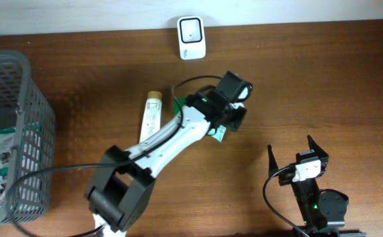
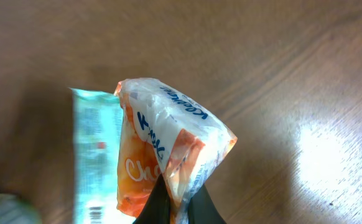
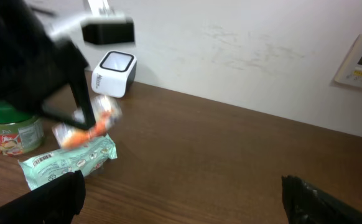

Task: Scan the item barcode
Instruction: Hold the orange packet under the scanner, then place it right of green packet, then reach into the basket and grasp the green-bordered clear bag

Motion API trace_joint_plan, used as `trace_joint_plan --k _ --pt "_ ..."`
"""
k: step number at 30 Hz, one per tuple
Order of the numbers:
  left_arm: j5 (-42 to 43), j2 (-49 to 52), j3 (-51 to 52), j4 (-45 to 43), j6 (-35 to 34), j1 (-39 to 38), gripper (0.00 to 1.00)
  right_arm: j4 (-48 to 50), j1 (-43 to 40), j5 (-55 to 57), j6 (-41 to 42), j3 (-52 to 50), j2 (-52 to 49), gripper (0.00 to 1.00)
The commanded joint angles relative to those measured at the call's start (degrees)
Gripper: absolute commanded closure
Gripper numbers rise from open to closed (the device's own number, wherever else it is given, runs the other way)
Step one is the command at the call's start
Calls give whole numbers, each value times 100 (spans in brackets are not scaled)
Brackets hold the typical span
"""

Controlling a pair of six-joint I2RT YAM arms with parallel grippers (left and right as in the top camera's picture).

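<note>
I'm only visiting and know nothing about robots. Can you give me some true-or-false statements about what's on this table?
The left gripper is shut on an orange and white packet. True.
The right gripper holds the tube. False: it is open and empty; the tube lies on the table.
The white scanner stands by the wall. True.
The green jar is inside the basket. False: it stands on the table, outside the basket, near a mint packet.

Seen from overhead, the left arm (image 1: 172, 135) hides most of the green jar (image 1: 178, 104). The orange packet (image 2: 168, 146) is blurred in the right wrist view, so its print is hard to read there. The teal wrapper (image 2: 97, 143) runs off the bottom edge, and the basket (image 1: 27, 85) off the left.
</note>
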State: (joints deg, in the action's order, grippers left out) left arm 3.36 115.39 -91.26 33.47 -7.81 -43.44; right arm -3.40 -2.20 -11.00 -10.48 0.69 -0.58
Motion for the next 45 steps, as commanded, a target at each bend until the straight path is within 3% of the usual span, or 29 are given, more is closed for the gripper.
trace_joint_plan --k 1,9,12,17,22,34,40,45 --pt "251 140 17 -48 -98 -118 100 -24 42 13 42 -37 37 2" --pt "238 339 17 -155 -92 -306 98 -24 42 13 42 -37 37 2" --pt "240 389 17 -157 -92 -304 87 -24 42 13 42 -37 37 2" --pt "243 391 17 -221 -92 -304 53 -24 42 13 42 -37 37 1" --pt "133 278 -221 -133 -44 -63 42 -24 42 11 42 -37 37 2" --pt "-273 -1519 -2645 2651 463 2450 33 -24 42 13 42 -37 37 2" --pt "-297 -2389 -2756 3563 98 4463 33 -24 42 13 42 -37 37 2" --pt "-286 -2520 -2728 4216 -50 6234 32 -24 42 11 42 -37 37 2"
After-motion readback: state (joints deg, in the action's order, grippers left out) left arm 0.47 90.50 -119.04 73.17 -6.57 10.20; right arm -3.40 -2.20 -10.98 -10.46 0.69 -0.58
